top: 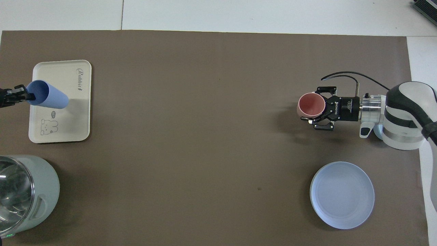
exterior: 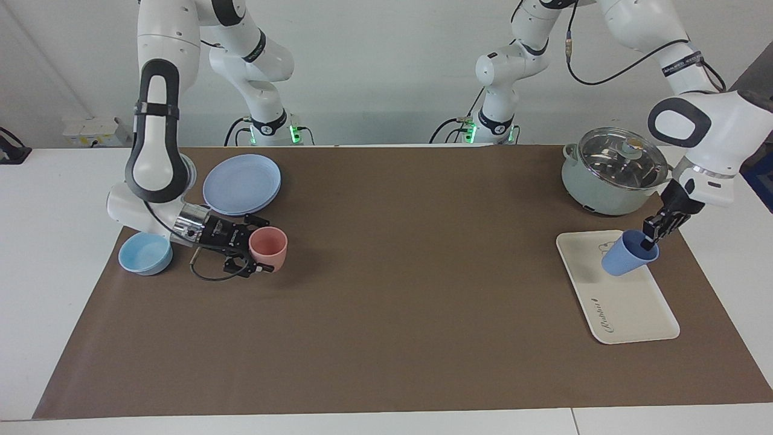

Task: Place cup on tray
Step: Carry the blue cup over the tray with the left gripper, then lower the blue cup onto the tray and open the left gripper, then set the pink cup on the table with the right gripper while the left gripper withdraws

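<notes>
Facing view: the left gripper pinches the rim of the tilted periwinkle cup over the cream tray, which lies near the lidded pot, while the right gripper clamps the pink cup beside the light-blue bowl and blue plates. Overhead view: the cup lies slanted across the tray with the left gripper closed on its rim, and the right gripper grips the pink cup farther from the robots than the plates.

My left gripper hangs low, wrist angled down, fingers pinched tight on a rim. My right gripper lies level near the table, fingers spread wide around the pink cup.
</notes>
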`<state>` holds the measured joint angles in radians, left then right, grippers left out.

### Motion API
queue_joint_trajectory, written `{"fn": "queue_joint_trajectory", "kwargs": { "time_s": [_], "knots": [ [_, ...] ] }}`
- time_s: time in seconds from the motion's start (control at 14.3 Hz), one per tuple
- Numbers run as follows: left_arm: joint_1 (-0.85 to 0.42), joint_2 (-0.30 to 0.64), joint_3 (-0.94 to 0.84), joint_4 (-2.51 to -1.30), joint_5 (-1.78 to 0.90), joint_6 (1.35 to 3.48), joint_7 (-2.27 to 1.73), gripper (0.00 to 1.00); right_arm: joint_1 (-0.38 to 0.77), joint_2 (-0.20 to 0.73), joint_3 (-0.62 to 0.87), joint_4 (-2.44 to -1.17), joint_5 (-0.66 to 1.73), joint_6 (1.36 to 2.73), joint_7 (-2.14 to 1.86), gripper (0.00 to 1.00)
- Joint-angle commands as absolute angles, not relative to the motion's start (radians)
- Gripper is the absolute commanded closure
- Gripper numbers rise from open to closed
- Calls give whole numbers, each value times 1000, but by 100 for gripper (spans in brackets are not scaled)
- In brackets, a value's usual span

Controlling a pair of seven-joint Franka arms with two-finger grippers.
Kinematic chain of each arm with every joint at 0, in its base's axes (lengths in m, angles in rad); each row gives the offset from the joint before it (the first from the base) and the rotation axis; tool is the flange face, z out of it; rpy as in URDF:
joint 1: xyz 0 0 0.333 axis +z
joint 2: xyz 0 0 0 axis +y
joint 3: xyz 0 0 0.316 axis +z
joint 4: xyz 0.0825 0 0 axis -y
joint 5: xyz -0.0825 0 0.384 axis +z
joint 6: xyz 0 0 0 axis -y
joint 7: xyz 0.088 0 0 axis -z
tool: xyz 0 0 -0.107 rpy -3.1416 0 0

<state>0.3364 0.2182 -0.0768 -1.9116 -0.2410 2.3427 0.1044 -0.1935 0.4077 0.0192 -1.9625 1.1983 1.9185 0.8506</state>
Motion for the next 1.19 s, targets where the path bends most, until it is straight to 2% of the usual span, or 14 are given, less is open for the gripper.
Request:
{"fn": "queue_joint_trajectory", "kwargs": {
  "time_s": [0.0,0.14,0.21,0.28,0.49,0.63,0.7,0.77,0.91,0.98,1.12],
  "knots": [
    [356,173,-89,-2005,-253,2413,115,100,-236,446,31,-1927,1213,1878,775,100],
    [356,173,-89,-2008,-253,2416,118,100,-251,482,31,-1905,1195,1871,755,100],
    [350,173,-89,-2011,-253,2418,136,65,-253,482,31,-1905,1196,1871,753,100],
    [344,173,-89,-2010,-253,2421,140,1,-252,483,31,-1910,1201,1874,750,100],
    [342,175,-89,-1958,-252,2393,138,0,-250,479,32,-1924,1209,1873,721,100],
    [339,140,-94,-1901,-236,2297,137,0,-242,471,32,-1953,1212,1873,622,100],
    [334,132,-97,-1844,-207,2205,132,0,-239,468,32,-1965,1215,1878,579,44],
    [306,124,-98,-1777,-136,2104,132,0,-236,468,31,-1967,1215,1887,569,28],
    [231,88,-98,-1726,-57,1985,126,0,-241,466,31,-1968,1215,1884,571,18],
    [194,57,-98,-1733,-43,1942,121,0,-236,460,29,-1968,1213,1890,569,0],
    [137,14,-101,-1740,-18,1832,121,0,-247,453,26,-1964,1200,1894,563,0]
  ]
}}
